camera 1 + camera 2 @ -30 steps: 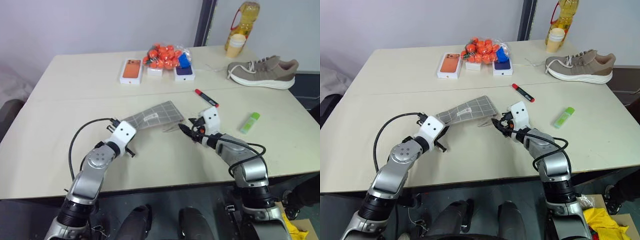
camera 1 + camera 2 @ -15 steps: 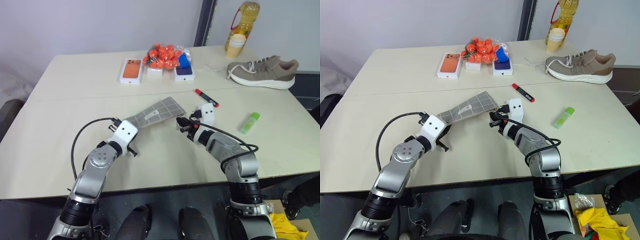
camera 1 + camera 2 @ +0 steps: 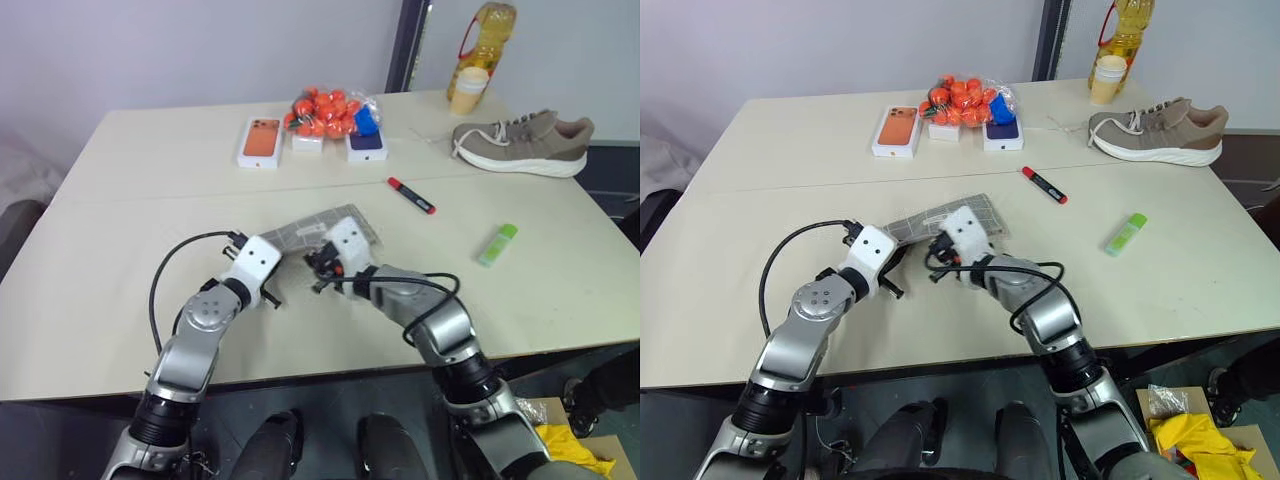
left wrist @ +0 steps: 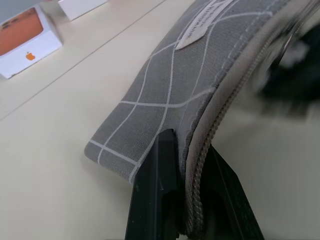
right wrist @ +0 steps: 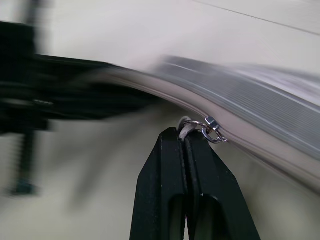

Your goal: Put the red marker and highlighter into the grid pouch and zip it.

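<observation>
Nearest us, the left gripper (image 3: pixel 272 290) is clamped on the near corner of the grid pouch (image 3: pixel 305 231); in the left wrist view we see its two black fingers (image 4: pixel 155 195) pinching the grey checked fabric and the zipper edge (image 4: pixel 220 107) between them. Just beside it, the right gripper (image 3: pixel 318 272) has its fingers pressed together on the zipper pull (image 5: pixel 197 127); in the right wrist view we see a small cord loop and a metal ring at the fingertips (image 5: pixel 172 145), with the zipper line running past. The two grippers sit close to one another at the pouch's near edge.

The pouch lies on the beige table (image 3: pixel 120 290), near the middle, angled away from the left gripper, its white label (image 4: pixel 200 27) facing up.

Farther out and to the right, we note the highlighter (image 3: pixel 498 245), light green, lying flat and well apart from the pouch. The red marker (image 3: pixel 411 196) lies beyond the pouch, also on bare table, apart from it. Both are outside the pouch.

At the far edge: an orange phone box (image 3: pixel 261 141), a clear bag of small orange balls (image 3: pixel 325 108), a blue-topped white box (image 3: pixel 367 145). To the far right a beige sneaker (image 3: pixel 520 144), and behind it a bottle of yellow oil (image 3: pixel 480 48) with a paper cup (image 3: pixel 467 90) in front.
</observation>
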Robot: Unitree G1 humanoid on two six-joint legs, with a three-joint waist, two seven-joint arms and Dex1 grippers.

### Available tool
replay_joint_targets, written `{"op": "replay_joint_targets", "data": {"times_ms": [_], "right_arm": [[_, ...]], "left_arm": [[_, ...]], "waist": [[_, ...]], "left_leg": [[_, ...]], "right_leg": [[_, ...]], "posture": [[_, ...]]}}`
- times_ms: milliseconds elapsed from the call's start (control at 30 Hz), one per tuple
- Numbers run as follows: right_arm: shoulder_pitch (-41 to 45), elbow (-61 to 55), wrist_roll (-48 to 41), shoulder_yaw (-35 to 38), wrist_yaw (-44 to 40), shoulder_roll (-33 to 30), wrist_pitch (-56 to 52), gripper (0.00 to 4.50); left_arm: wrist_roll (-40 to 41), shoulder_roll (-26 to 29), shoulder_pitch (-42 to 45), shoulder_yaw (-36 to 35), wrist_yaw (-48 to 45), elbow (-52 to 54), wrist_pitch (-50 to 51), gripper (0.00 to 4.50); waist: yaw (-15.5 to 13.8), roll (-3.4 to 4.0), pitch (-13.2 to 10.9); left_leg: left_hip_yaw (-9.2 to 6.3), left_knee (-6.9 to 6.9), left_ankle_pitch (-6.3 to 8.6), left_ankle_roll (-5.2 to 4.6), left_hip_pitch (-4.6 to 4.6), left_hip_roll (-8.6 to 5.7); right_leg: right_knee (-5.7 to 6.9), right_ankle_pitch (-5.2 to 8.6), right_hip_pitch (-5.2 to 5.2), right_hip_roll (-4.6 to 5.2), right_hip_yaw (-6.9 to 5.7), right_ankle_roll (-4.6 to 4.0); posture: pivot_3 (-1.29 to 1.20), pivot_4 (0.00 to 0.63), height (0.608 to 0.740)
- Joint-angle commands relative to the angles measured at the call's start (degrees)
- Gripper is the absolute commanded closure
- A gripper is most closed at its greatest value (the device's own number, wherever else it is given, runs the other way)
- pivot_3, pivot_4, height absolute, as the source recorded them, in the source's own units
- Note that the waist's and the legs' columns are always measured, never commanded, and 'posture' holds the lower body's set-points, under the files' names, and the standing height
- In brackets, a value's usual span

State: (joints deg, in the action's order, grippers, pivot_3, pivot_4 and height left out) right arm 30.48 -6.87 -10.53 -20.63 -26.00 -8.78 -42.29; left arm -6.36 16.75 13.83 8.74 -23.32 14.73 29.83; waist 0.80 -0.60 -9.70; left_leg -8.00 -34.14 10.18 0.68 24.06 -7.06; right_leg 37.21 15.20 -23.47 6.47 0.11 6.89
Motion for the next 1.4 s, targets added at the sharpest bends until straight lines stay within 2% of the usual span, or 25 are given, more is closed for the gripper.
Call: {"op": "replay_joint_targets", "data": {"times_ms": [33,167,200,267,433,567,700,733,767,1067,1267,1333,1400], "right_arm": [[2.29,0.88,1.44,-2.44,-0.98,1.71,2.55,4.44],[2.21,0.32,1.85,-2.34,-1.80,1.50,2.98,4.44],[1.91,-0.25,1.82,-1.79,-2.15,0.83,2.75,4.20],[0.71,-2.52,1.55,-0.11,-3.43,-1.96,1.51,3.51],[-2.70,-6.75,2.19,5.19,-4.69,-11.19,-0.48,1.00],[-3.35,-4.37,0.82,12.30,-3.71,-14.29,0.14,1.00],[1.48,8.17,0.38,21.82,1.02,-14.69,1.81,1.00],[2.93,11.62,0.63,23.09,1.87,-15.01,2.90,0.42],[4.23,14.76,1.27,23.65,2.57,-15.44,4.51,0.13],[19.44,50.15,5.89,25.71,7.08,-16.10,22.35,0.05],[25.56,66.73,5.71,27.30,6.37,-15.44,31.49,0.05],[26.24,69.10,5.21,27.99,5.67,-15.33,33.02,0.58],[26.36,70.05,5.08,28.16,4.78,-15.30,34.18,1.43]], "left_arm": [[0.76,-0.27,0.62,0.75,-0.15,2.26,-0.16,4.50],[0.66,-0.19,0.55,0.58,0.26,2.37,0.22,4.50],[0.49,-0.10,0.55,0.44,0.49,2.34,0.33,4.50],[0.05,0.14,0.71,-0.20,1.30,1.90,0.19,4.50],[-0.24,0.63,1.36,-3.58,4.48,-0.62,-0.46,4.50],[-0.57,1.12,2.04,-4.62,6.15,-2.85,-1.18,4.50],[-0.59,1.39,2.72,-4.94,7.30,-5.23,-1.63,4.50],[-0.40,1.30,2.84,-5.02,7.40,-5.50,-1.65,4.50],[-0.21,1.22,2.93,-5.04,7.42,-5.66,-1.74,4.50],[0.75,0.20,3.62,-4.07,7.08,-5.81,-1.28,4.50],[0.84,0.04,3.39,-3.89,7.09,-5.47,-1.15,4.50],[0.85,0.13,3.22,-3.98,7.08,-5.24,-1.10,4.50],[0.87,0.17,3.10,-4.12,7.15,-5.09,-0.99,4.50]], "waist": [[-0.07,0.00,0.00],[-0.14,0.00,0.00],[-0.09,0.00,0.00],[-0.06,0.00,0.00],[-0.30,-0.01,0.00],[0.03,-0.02,-0.01],[-0.17,-0.02,-0.01],[-0.19,-0.02,-0.01],[-0.19,-0.02,-0.01],[0.05,-0.02,-0.02],[0.05,-0.02,-0.02],[0.08,-0.01,-0.02],[0.11,-0.01,-0.02]], "left_leg": [[-0.01,0.00,0.00,0.00,0.00,0.00],[-0.01,-0.02,0.00,0.00,0.00,-0.02],[-0.01,-0.02,0.00,0.00,0.00,-0.02],[-0.02,-0.01,0.00,0.00,0.00,-0.01],[-0.01,-0.02,0.00,0.00,0.01,-0.03],[0.00,0.00,0.01,0.00,0.02,0.01],[0.02,-0.01,0.00,-0.01,0.02,0.00],[0.02,-0.02,0.00,-0.01,0.02,-0.01],[0.03,-0.03,0.00,-0.01,0.02,-0.01],[0.08,0.01,-0.01,0.00,0.02,-0.01],[0.08,0.00,-0.01,0.00,0.02,-0.01],[0.08,0.00,-0.02,0.00,0.02,-0.01],[0.08,-0.01,-0.02,0.00,0.02,-0.01]], "right_leg": [[0.00,0.00,0.00,0.00,0.00,0.00],[-0.01,-0.01,0.02,0.00,0.00,0.01],[0.00,0.00,0.01,0.00,0.00,0.01],[0.00,0.00,0.00,-0.01,-0.01,0.00],[-0.07,0.00,0.04,0.03,-0.01,0.01],[-0.06,0.00,0.01,0.02,-0.02,0.01],[-0.06,0.00,0.04,0.02,-0.03,0.01],[-0.06,-0.01,0.05,0.02,-0.02,0.01],[-0.06,-0.01,0.06,0.02,-0.03,0.01],[-0.06,-0.01,0.04,0.02,-0.01,0.00],[-0.08,-0.01,0.07,0.02,-0.01,0.00],[-0.08,-0.01,0.07,0.02,0.00,0.00],[-0.08,-0.01,0.07,0.02,0.00,0.00]], "posture": [[0.00,0.150,0.740],[0.00,0.150,0.740],[0.00,0.150,0.740],[0.00,0.150,0.740],[0.00,0.150,0.740],[0.00,0.150,0.740],[0.00,0.150,0.740],[0.00,0.150,0.740],[0.00,0.150,0.740],[0.00,0.150,0.740],[0.00,0.150,0.740],[0.00,0.150,0.740],[0.00,0.150,0.740]]}}
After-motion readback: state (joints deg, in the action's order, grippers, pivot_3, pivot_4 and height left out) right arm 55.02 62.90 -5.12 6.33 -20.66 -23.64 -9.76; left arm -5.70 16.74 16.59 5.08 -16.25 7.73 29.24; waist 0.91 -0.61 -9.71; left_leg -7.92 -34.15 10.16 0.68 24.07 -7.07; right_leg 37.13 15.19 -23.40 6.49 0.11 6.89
